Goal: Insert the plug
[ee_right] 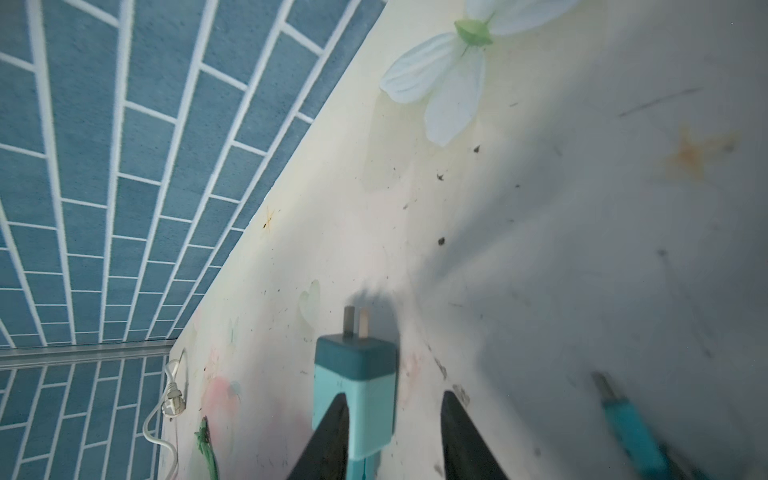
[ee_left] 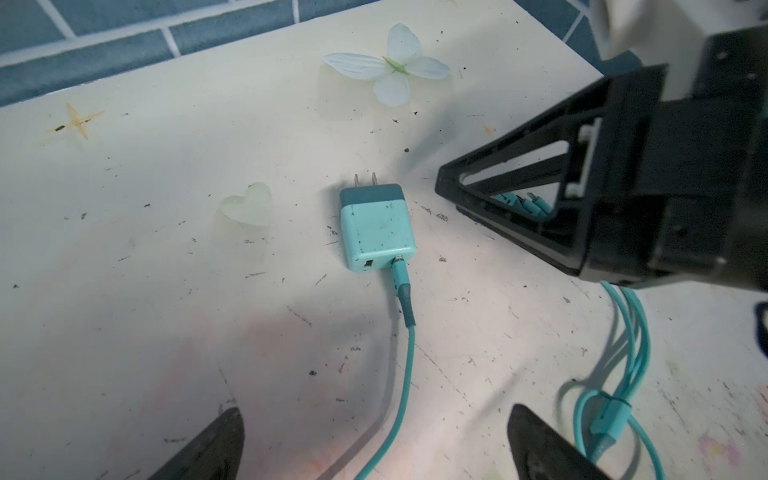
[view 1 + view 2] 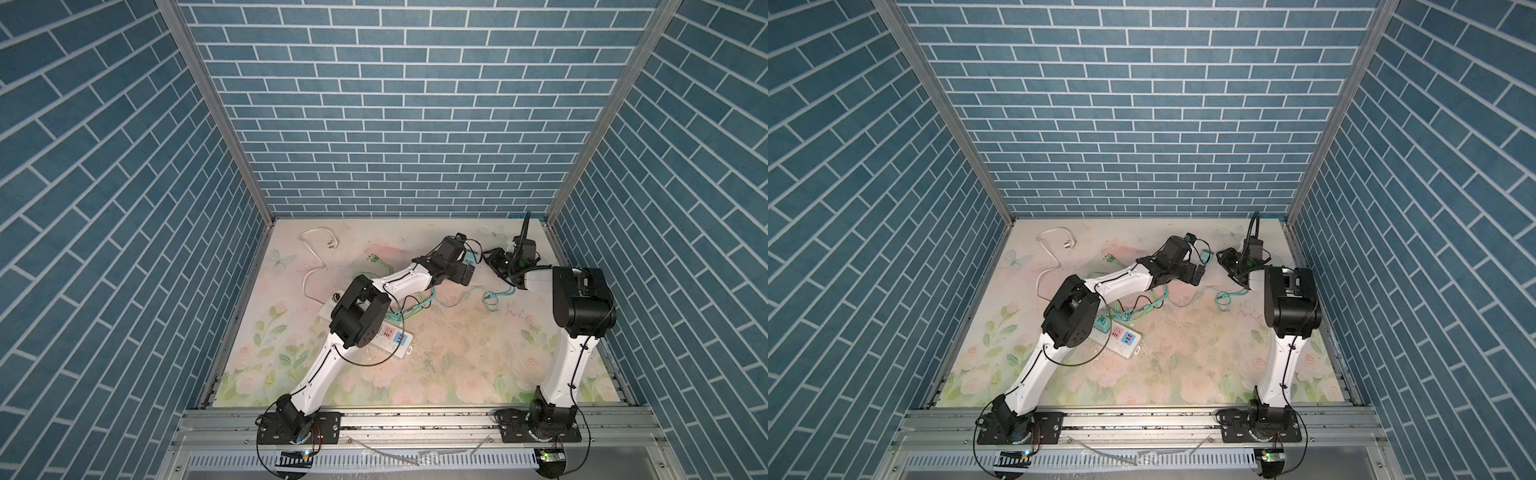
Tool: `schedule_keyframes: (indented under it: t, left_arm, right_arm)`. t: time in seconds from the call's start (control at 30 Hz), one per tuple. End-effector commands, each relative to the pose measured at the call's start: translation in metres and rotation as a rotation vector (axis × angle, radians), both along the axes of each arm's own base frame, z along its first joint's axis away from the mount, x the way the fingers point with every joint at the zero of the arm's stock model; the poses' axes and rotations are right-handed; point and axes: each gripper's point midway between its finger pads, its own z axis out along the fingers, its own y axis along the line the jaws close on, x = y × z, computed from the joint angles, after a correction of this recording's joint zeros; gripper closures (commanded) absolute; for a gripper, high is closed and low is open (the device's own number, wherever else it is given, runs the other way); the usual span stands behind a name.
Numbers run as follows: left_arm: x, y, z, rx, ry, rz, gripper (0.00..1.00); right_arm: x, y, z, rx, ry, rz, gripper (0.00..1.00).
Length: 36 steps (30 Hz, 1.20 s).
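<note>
Matt teal plastic plug (image 2: 376,232), dull metal prongs (image 2: 374,180), scuffed matt tabletop (image 2: 145,311), smooth teal cable (image 2: 410,365).

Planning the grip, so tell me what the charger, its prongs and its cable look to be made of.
Charger: likely hard plastic, matt mint with a darker teal cap, speckled with dirt. Prongs: bare metal, dull grey flat blades. Cable: probably rubbery plastic sheath, smooth teal, bending in soft curves.

The left arm (image 3: 399,282) and right arm (image 3: 582,303) are angling inward. The left hand (image 2: 374,409) is gaping wide; the right hand (image 1: 394,394) is hovering, fingers narrowly apart.
</note>
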Motion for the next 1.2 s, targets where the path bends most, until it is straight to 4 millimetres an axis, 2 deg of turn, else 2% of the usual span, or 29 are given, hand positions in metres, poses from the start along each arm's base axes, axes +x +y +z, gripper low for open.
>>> schedule_keyframes:
  t: [0.0,0.17,0.2,0.23,0.43,0.53,0.83,1.07,1.1,1.13,1.17]
  left_arm:
    - [-0.003,0.005,0.002,0.0,-0.002,0.008,0.0]
    - [-0.011,0.017,0.004,0.012,-0.003,0.02,0.0]
    - [-0.014,0.02,0.003,0.015,-0.003,0.022,0.0]
    - [-0.016,0.024,0.004,0.015,-0.004,0.027,0.0]
    - [-0.026,0.044,0.009,0.028,-0.016,0.053,0.0]
    - [-0.029,0.05,0.01,0.03,-0.018,0.056,0.0]
    - [-0.028,0.059,0.008,0.043,-0.023,0.08,0.0]
    - [-0.03,0.063,0.007,0.05,-0.019,0.078,0.0]
    - [-0.031,0.063,0.004,0.051,-0.016,0.074,0.0]
    - [-0.032,0.064,0.003,0.049,-0.013,0.074,0.0]
    - [-0.034,0.065,0.0,0.05,-0.008,0.074,0.0]
  right_arm:
    - [0.025,0.004,0.03,0.061,-0.089,-0.003,0.63]
    - [0.041,0.009,0.02,0.092,-0.067,0.013,0.62]
    - [0.045,0.011,0.026,0.104,-0.078,0.017,0.62]
    - [0.047,0.011,0.009,0.116,-0.049,0.016,0.62]
    - [0.055,0.022,-0.007,0.145,-0.004,0.042,0.63]
    - [0.056,0.032,-0.008,0.163,0.002,0.077,0.63]
    - [0.028,0.07,-0.023,0.23,0.042,0.161,0.66]
    - [-0.022,0.087,-0.03,0.22,0.097,0.176,0.66]
    - [-0.03,0.09,-0.036,0.221,0.116,0.182,0.66]
    - [-0.034,0.095,-0.024,0.227,0.098,0.193,0.66]
    - [-0.04,0.099,-0.025,0.237,0.1,0.199,0.66]
